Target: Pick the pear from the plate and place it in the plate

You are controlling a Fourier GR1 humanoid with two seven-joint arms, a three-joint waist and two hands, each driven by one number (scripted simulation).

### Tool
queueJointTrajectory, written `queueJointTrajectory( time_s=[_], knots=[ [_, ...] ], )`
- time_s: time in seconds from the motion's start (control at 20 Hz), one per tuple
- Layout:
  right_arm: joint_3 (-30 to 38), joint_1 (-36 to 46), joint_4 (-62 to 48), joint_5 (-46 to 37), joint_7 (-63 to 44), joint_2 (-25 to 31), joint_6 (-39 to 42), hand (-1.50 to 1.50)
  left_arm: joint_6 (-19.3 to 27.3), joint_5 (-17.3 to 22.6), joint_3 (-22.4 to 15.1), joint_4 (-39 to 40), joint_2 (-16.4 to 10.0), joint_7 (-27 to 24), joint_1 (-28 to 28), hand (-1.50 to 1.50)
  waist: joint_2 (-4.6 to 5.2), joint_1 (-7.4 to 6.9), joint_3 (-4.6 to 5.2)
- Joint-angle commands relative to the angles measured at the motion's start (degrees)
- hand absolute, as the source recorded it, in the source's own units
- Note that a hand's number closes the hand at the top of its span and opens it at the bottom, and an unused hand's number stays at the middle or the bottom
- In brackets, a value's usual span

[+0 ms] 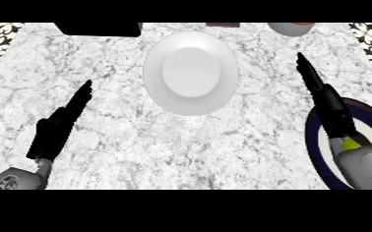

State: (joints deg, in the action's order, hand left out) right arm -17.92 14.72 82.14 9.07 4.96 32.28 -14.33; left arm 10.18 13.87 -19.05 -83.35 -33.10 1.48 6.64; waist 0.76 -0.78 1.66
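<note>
Opening step, by the look of it: the reach for the pear (352, 143), not yet grasped. Fruit lying on the dark-rimmed plate (311, 133) at the right edge of the marble tabletop (145, 142), mostly hidden behind the right forearm, only a yellow-green sliver showing.

Right hand (325, 98) over that plate's far rim, fingers straight and pressed together, pointing toward the far edge, holding nothing. Left hand (62, 120) toward the near-left corner, fingers likewise straight and together, at rest.

White plate (190, 72) at mid-width, nearer the far edge, well apart from the pear; presumably the destination.

Along the far edge, all partly cut off: a black block (98, 28), a small brown object (223, 24) and a pale bowl (291, 28).

Next, in all likelihood: draw the right hand back and down over the pear, spread fingers and thumb, curl round the fruit, lift clear of the dark rim, then carry it left to the white plate. Care called for with a rounded fruit apt to roll on a shallow plate.
</note>
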Motion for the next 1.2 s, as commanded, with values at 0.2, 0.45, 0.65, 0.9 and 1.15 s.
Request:
queueJointTrajectory(
  time_s=[0.2,0.45,0.65,0.9,1.15],
  knots=[
    [-4.9,5.0,5.4,14.6,-0.4,-5.3,21.6,1.5,1.1,1.8,6.0,-3.4,1.3,-3.2,8.5,0.0,-0.61,-0.4,-1.73],
    [-15.0,1.2,-1.3,-13.7,-3.7,2.9,9.4,1.5,2.0,3.9,8.3,-6.1,2.0,-0.2,10.7,0.0,-0.81,0.45,-1.67],
    [-4.5,-8.5,-0.8,2.5,4.0,-4.2,6.9,-1.5,0.7,4.7,9.1,-8.6,0.9,-0.8,6.8,0.0,-0.98,1.04,-1.79],
    [4.5,-13.2,4.5,9.9,11.4,-0.3,12.0,-1.5,-0.6,4.9,10.3,-10.4,0.6,1.3,6.2,0.0,-0.99,1.26,-1.71],
    [9.9,-8.1,8.2,7.6,4.1,6.3,14.2,-1.5,-1.5,2.2,11.1,-2.8,3.7,0.5,11.8,0.0,-0.69,1.37,-1.64]
  ],
)
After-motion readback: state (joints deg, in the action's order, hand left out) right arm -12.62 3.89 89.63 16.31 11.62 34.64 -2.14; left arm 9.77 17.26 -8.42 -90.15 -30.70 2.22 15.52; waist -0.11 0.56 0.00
